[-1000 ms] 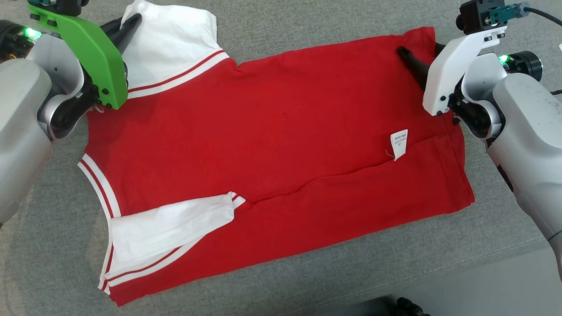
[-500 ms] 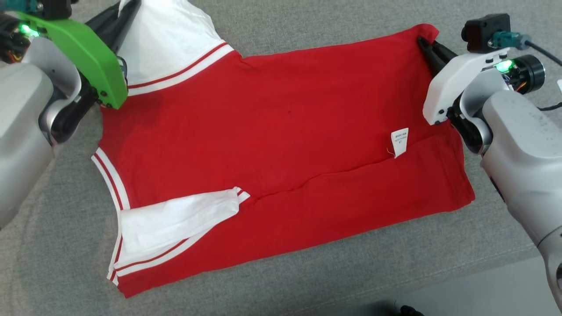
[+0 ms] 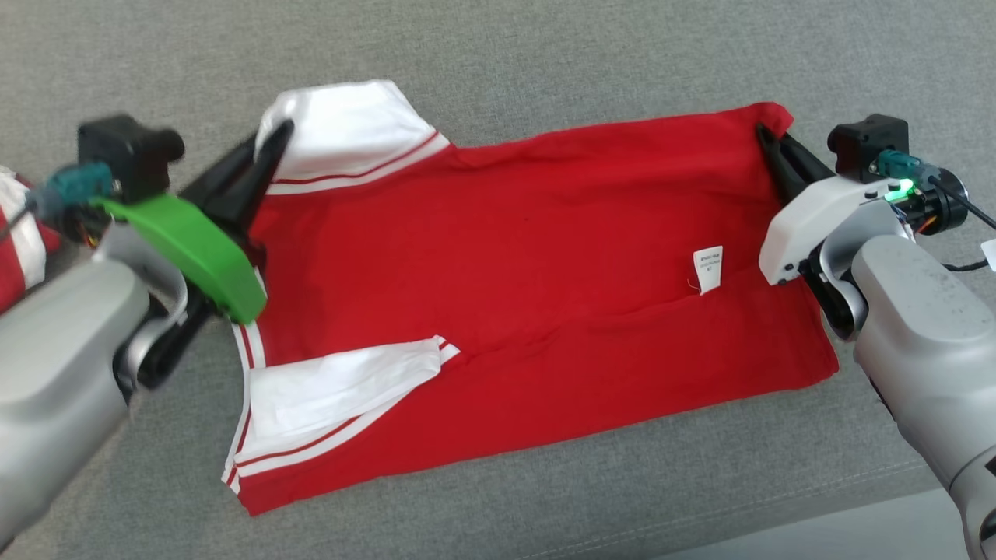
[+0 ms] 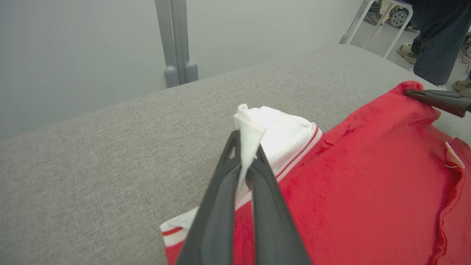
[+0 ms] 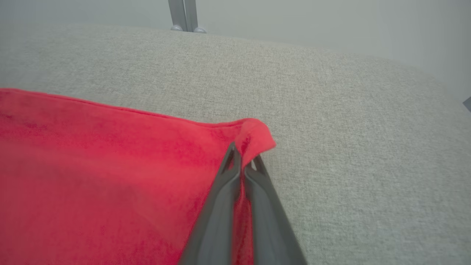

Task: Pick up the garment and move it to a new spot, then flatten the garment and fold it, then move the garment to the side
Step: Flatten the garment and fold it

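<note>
At the far corners of the red shirt (image 3: 529, 264), I am gripping cloth with both tools. My left gripper (image 4: 246, 147) is clamping its two dark fingers tight on a pinched-up corner of the far white sleeve (image 3: 350, 128), which is poking out above the tips. My right gripper (image 5: 244, 156) is squeezing closed on the shirt's far hem corner, and the fabric is curling over the tips there. Between them the shirt is lying spread on the grey cushion (image 3: 545, 62), with a crease running across its near half, a near white sleeve (image 3: 334, 389) folded over the body, and a white label (image 3: 706, 268) showing toward my right side. Beyond my left arm, a red-and-white striped cloth (image 3: 15, 241) is lying at the edge. A person's legs (image 4: 434, 40) are standing past the cushion.
</note>
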Tool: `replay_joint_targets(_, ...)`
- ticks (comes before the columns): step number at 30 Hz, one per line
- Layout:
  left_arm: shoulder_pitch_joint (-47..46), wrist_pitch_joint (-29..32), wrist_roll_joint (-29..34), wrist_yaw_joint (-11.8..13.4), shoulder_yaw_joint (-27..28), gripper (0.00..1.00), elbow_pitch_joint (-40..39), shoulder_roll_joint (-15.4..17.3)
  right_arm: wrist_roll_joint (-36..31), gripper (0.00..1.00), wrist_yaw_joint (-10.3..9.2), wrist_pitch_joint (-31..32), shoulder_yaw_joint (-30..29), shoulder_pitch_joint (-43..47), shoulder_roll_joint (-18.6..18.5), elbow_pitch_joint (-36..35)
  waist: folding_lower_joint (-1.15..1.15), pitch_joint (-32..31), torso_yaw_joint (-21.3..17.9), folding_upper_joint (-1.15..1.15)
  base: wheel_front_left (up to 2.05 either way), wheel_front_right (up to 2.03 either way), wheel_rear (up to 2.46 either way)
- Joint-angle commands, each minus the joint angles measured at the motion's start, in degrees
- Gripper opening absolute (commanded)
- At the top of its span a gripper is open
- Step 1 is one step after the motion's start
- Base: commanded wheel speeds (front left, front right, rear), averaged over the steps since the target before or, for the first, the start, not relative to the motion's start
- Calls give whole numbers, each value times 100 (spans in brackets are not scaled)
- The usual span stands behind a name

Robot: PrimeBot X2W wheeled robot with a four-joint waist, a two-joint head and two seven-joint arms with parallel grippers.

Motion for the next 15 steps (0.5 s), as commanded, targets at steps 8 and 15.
replay_joint_targets(8,1216,-56,299,784,403,0,-1350,434,-539,0,-10,-45,-649,552,-51,-291,0,-175,174,0,0,0,0)
replay_joint_targets(15,2129,-57,624,1103,775,0,-1962,350,-1052,0,-10,-46,-1255,1091,-44,-727,0,-285,291,0,0,0,0)
